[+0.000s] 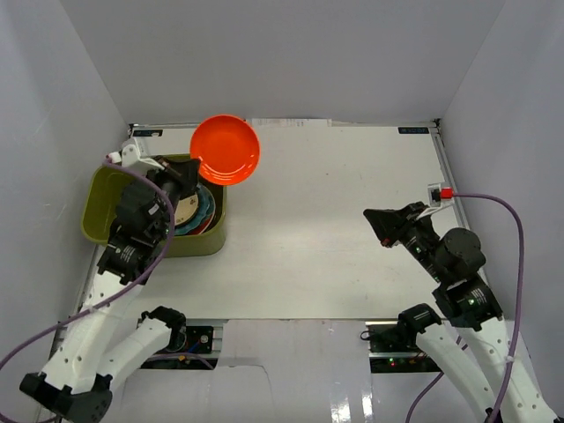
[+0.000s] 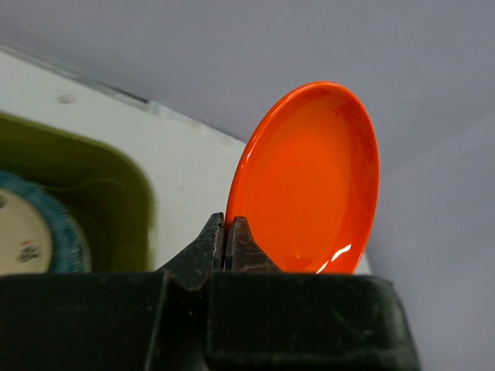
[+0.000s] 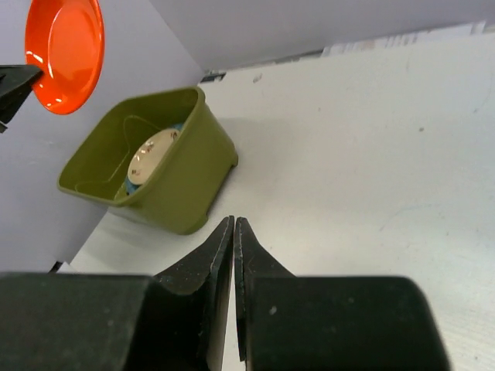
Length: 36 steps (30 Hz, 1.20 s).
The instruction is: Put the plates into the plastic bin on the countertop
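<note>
My left gripper [image 1: 196, 162] is shut on the rim of the plain orange plate [image 1: 226, 150] and holds it in the air above the far right corner of the olive-green plastic bin [image 1: 99, 192]. In the left wrist view the plate [image 2: 309, 182] stands tilted on edge in my left gripper [image 2: 226, 232]. A stack of plates [image 1: 201, 213] lies in the bin, with a cream one on top and teal and dark red rims below. My right gripper [image 1: 385, 226] is shut and empty over the white countertop [image 1: 335, 229] at the right. The right wrist view shows the gripper [image 3: 233, 232], the bin [image 3: 178, 182] and the orange plate [image 3: 65, 52].
White walls [image 1: 282, 53] close in the countertop at the back and on both sides. The bin stands against the left wall. A purple cable [image 1: 507, 220] runs along my right arm.
</note>
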Available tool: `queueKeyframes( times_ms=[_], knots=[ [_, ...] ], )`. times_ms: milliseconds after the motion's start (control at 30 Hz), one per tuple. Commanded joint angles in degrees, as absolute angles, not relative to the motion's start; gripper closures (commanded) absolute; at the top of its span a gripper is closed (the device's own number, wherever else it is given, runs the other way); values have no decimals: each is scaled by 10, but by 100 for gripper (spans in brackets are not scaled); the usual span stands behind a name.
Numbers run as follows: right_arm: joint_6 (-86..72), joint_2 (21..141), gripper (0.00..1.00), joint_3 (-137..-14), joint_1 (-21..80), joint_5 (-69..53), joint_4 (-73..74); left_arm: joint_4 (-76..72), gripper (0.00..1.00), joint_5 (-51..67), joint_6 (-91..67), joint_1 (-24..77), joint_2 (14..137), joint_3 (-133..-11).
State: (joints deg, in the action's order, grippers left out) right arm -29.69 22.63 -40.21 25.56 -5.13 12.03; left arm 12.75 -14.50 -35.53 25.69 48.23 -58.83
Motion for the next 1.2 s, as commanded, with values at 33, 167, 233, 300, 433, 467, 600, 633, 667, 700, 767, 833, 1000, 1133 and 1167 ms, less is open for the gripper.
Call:
queueKeyframes(
  times_ms=[33,167,233,300,433,467,600,633,667,700,767,833,1000,1133,1167],
  knots=[
    [-325,257,92,-382,255,-101,46,236,100,-212,-337,164,468,-522],
    [-317,295,92,-386,255,-126,48,216,100,-150,-359,51,474,-482],
    [-304,309,92,-389,255,-127,61,202,100,-106,-374,-23,478,-456],
    [-301,315,92,-387,255,-127,64,196,100,-66,-390,-85,480,-435],
    [-306,316,91,-375,255,-135,61,177,100,-26,-407,-148,492,-408],
    [-308,315,92,-373,256,-137,57,175,100,-21,-409,-153,506,-405],
    [-308,318,91,-371,255,-135,56,161,74,-8,-417,-166,531,-400],
    [-307,318,91,-371,255,-136,56,150,61,19,-416,-167,532,-400],
    [-307,322,91,-372,255,-135,56,149,48,27,-419,-167,530,-402],
    [-307,324,92,-374,256,-136,55,149,22,35,-422,-168,522,-404],
    [-306,329,91,-376,255,-139,55,149,4,62,-427,-168,510,-421],
    [-308,328,89,-381,256,-143,54,159,2,62,-430,-168,484,-438],
    [-304,323,82,-388,256,-129,60,175,2,102,-438,-167,444,-485],
    [-261,337,47,-438,256,-93,87,31,2,305,-500,-142,427,-434],
    [-252,342,40,-451,256,-81,102,1,2,333,-512,-116,423,-421]
  ],
)
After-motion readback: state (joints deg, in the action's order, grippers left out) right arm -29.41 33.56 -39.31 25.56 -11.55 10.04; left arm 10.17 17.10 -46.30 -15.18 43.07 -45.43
